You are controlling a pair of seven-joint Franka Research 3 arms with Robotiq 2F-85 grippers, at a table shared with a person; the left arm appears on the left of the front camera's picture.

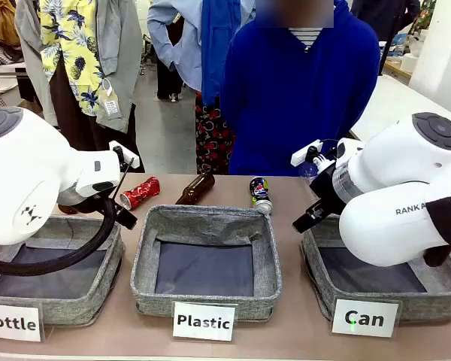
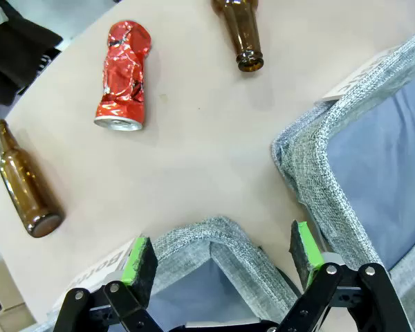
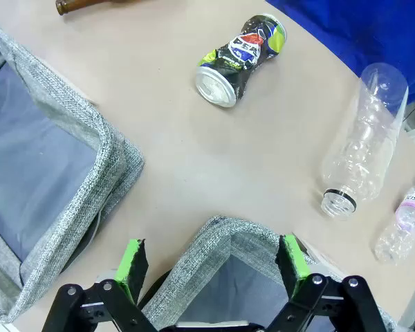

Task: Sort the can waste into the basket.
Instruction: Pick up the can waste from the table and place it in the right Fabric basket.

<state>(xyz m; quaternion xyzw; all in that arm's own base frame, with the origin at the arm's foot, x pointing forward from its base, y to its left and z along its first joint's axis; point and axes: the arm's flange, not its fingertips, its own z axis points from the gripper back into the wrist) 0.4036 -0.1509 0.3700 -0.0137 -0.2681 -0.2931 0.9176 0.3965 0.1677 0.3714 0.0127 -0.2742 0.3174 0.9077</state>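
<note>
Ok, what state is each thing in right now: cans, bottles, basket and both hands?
Can basket, upright, no can showing inside.
red can, crushed, lying on the table, not in the basket.
dark can, dented, lying on the table, not in the basket.
brown bottles, uncapped, lying on the table.
clear plastic bottle, uncapped, lying on its side.
left hand, open, holding nothing.
right hand, open, holding nothing.
</note>
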